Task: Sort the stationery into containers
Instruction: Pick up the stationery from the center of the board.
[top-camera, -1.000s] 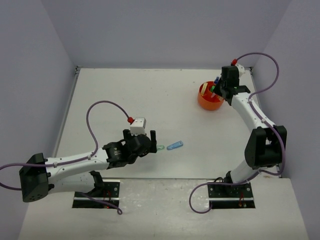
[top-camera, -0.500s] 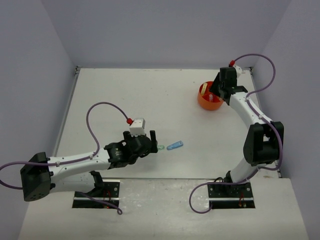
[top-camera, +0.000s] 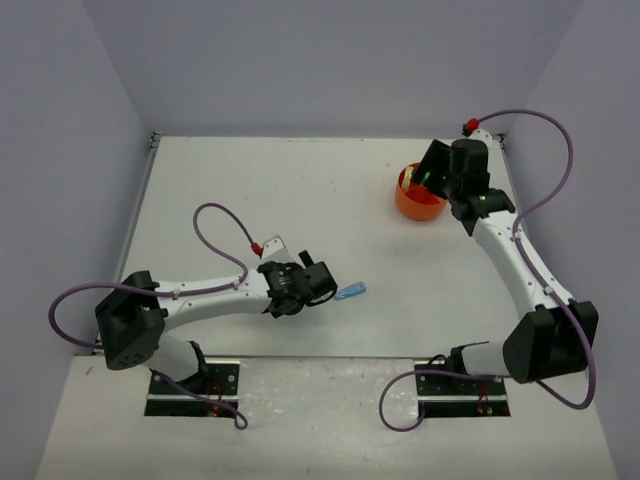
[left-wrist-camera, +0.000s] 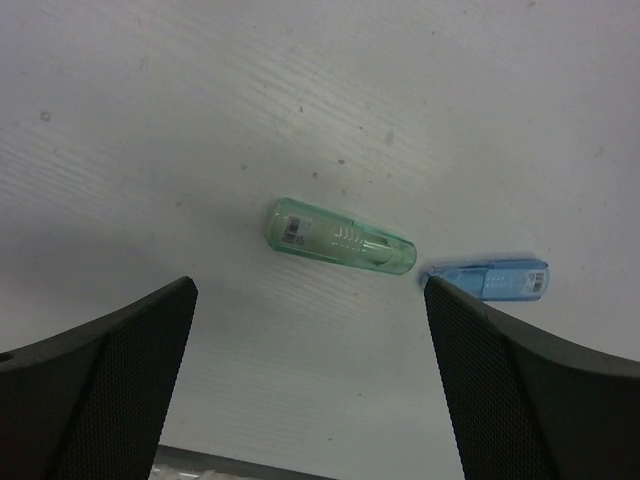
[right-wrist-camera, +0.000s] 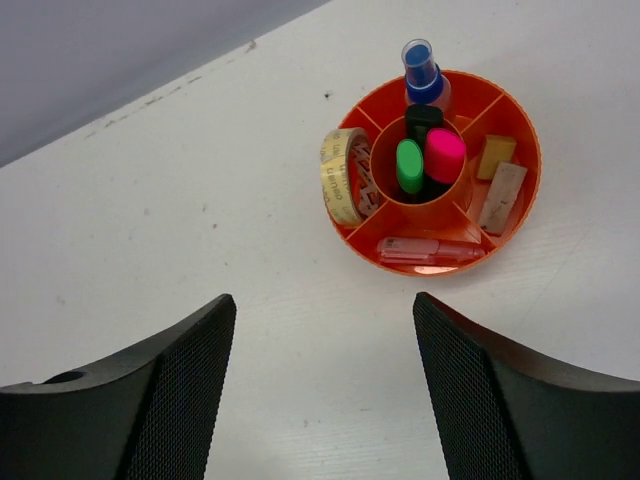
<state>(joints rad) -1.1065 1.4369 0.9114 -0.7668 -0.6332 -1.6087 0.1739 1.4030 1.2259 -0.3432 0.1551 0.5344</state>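
The orange tub (right-wrist-camera: 531, 176) stands at the far right of the table. Its centre cup holds green (right-wrist-camera: 409, 165) and pink (right-wrist-camera: 444, 155) highlighters. The outer compartments hold a blue highlighter (right-wrist-camera: 423, 75), a tape ring (right-wrist-camera: 342, 176), beige erasers (right-wrist-camera: 498, 184) and a pink item (right-wrist-camera: 430, 250). My right gripper (right-wrist-camera: 320, 390) hangs open and empty above the tub (top-camera: 415, 205). A pale green clip (left-wrist-camera: 340, 237) and a blue clip (left-wrist-camera: 495, 277) lie on the table. My left gripper (left-wrist-camera: 310, 385) is open just short of them, and it hides the green clip in the top view.
White walls close in the table on the left, back and right. In the top view the blue clip (top-camera: 350, 292) lies just right of my left gripper (top-camera: 320, 282). Bare table surface (top-camera: 300, 190) lies between the two arms.
My right gripper has opened and drawn back above the tub. My left arm has swung its gripper rightward, over the green clip and closer to the blue one.
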